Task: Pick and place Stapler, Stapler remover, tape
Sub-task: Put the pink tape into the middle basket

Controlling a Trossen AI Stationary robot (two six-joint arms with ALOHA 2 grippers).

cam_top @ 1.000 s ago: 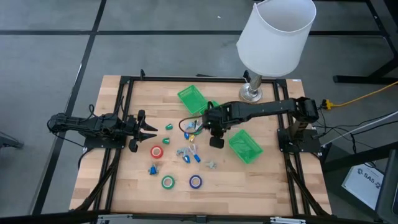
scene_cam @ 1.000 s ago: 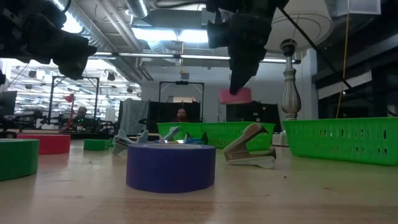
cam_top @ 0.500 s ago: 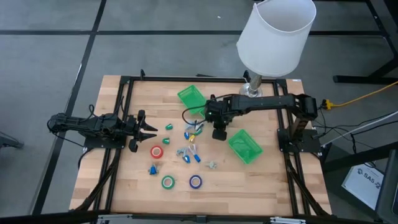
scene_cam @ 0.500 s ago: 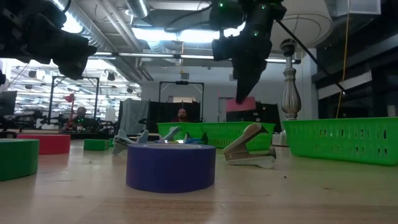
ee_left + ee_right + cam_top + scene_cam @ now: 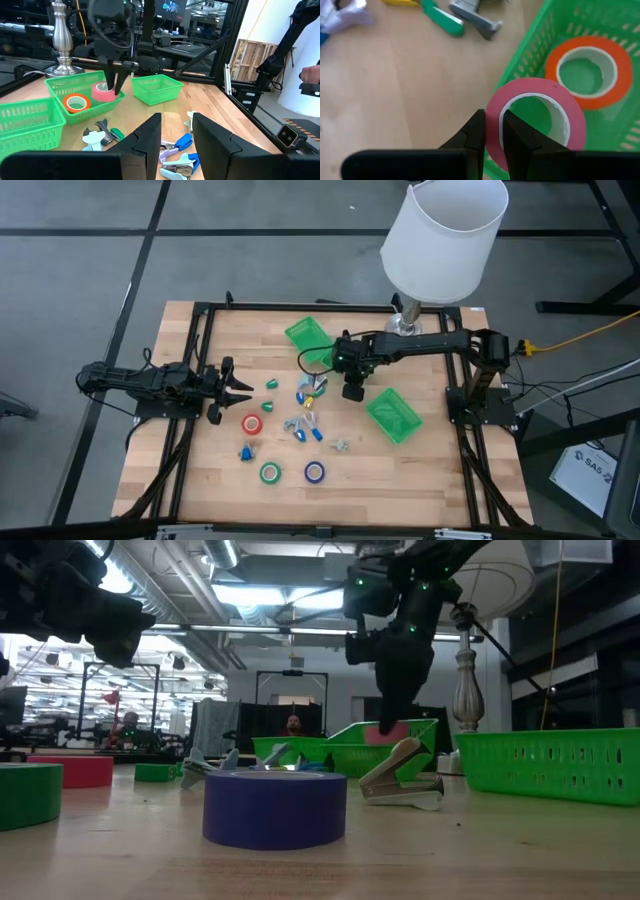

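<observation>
- High view: right gripper hangs over the near-left edge of the middle green tray; second green tray lies at 4 o'clock of it; left gripper waits at the table's 9 o'clock side, open room around it.
- Low view: purple tape roll nearest; stapler remover beside it.
- Left wrist view: left fingers stand apart, holding nothing.
- Right wrist view: fingers clamped on the pink tape wall, over the tray rim, beside an orange roll; likely light, stiff, pinched through its wall; little clearance inside.
</observation>
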